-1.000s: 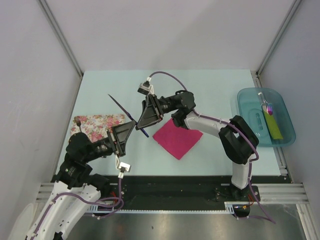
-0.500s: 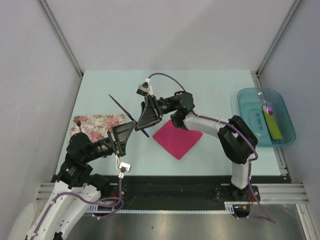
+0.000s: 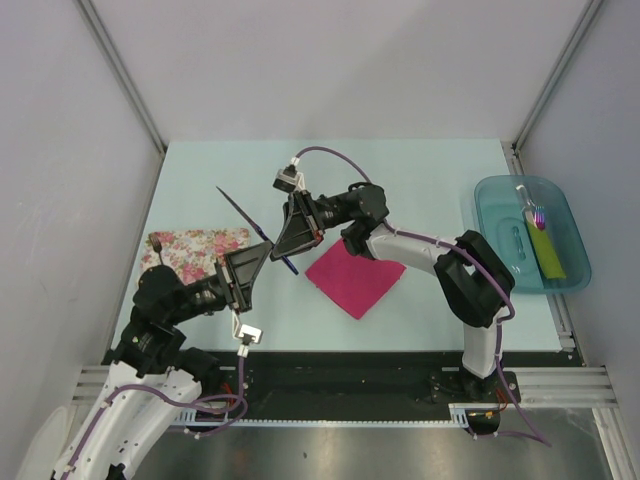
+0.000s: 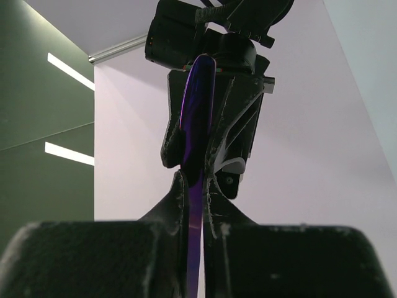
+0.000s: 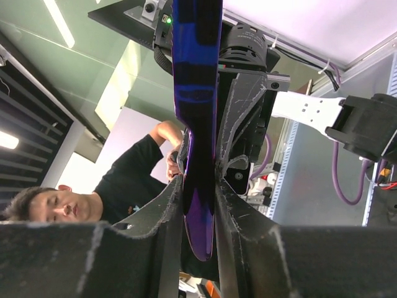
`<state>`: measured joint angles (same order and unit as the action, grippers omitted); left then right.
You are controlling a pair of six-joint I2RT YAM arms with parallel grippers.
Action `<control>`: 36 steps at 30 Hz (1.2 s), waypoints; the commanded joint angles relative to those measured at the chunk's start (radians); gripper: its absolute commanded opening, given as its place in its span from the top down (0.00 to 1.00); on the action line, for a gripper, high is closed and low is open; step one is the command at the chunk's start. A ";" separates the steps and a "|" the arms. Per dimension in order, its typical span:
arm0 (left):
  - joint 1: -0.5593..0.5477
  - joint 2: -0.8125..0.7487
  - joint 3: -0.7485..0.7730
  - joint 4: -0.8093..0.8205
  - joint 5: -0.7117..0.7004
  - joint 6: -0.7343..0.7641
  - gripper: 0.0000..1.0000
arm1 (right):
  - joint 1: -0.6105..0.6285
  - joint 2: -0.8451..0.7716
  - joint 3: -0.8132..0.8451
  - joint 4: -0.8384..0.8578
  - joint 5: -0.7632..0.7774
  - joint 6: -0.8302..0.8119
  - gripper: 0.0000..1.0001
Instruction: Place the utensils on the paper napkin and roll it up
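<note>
A slim dark blue utensil (image 3: 256, 230) hangs slanted in the air over the table's left-middle. My left gripper (image 3: 266, 248) is shut on its shaft (image 4: 197, 124); one end rises between the left fingers toward the right gripper's body (image 4: 214, 133). My right gripper (image 3: 279, 252) meets it from the other side, its jaws pressed against both faces of the utensil's rounded end (image 5: 200, 217), so it is shut on it too. The magenta paper napkin (image 3: 355, 278) lies flat and bare to the right of both grippers. Other utensils show in the tray at the right.
A white floral cloth (image 3: 200, 250) lies at the left, under the left arm. A teal tray (image 3: 497, 190) at the right edge holds a purple fork, other utensils and a yellow-green strip (image 3: 548, 255). Grey walls close in the table's sides.
The right gripper's jaws have narrowed onto the utensil's end. Both arms and the utensil stay almost where they were.
</note>
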<state>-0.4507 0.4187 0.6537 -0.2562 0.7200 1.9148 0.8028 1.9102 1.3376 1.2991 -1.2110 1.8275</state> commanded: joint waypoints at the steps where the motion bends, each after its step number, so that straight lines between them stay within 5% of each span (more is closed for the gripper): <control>1: -0.006 -0.001 -0.003 -0.018 0.012 0.041 0.79 | -0.016 -0.023 0.009 0.074 0.019 -0.043 1.00; 2: -0.006 0.002 0.000 -0.031 0.004 0.026 0.54 | -0.025 -0.031 0.006 0.042 0.016 -0.060 1.00; 5: -0.006 0.002 0.009 -0.017 -0.051 -0.060 0.05 | -0.077 -0.075 -0.024 -0.097 0.016 -0.177 1.00; 6: -0.006 0.002 0.008 -0.003 -0.101 -0.091 0.00 | -0.095 -0.089 -0.037 -0.144 0.018 -0.212 1.00; 7: -0.006 0.003 0.007 0.008 -0.129 -0.123 0.00 | -0.117 -0.108 -0.055 -0.200 0.021 -0.312 1.00; 10: -0.006 0.014 0.024 0.014 -0.304 -0.279 0.00 | -0.240 -0.233 -0.106 -0.776 0.103 -0.688 1.00; 11: -0.006 0.025 0.024 0.049 -0.342 -0.375 0.00 | -0.278 -0.291 -0.086 -1.145 0.211 -0.996 1.00; 14: -0.006 0.060 0.063 0.069 -0.525 -0.611 0.00 | -0.301 -0.365 -0.040 -1.560 0.516 -1.349 1.00; 20: -0.005 0.221 0.257 -0.107 -0.760 -1.205 0.00 | -0.310 -0.505 -0.144 -1.719 1.023 -1.475 1.00; 25: 0.173 0.195 0.251 -0.117 -0.561 -1.741 0.00 | -0.275 -0.511 -0.232 -1.675 1.201 -1.450 1.00; 30: 0.239 0.213 0.259 -0.170 -0.522 -1.968 0.00 | -0.182 -0.403 -0.227 -1.650 1.349 -1.450 1.00; 36: 0.277 0.262 0.256 -0.219 -0.522 -1.999 0.01 | -0.120 -0.307 -0.215 -1.647 1.401 -1.403 0.99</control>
<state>-0.1898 0.6613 0.8913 -0.4355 0.1776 0.0360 0.6548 1.5703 1.0939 -0.3843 0.0814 0.4030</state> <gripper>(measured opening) 0.996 0.269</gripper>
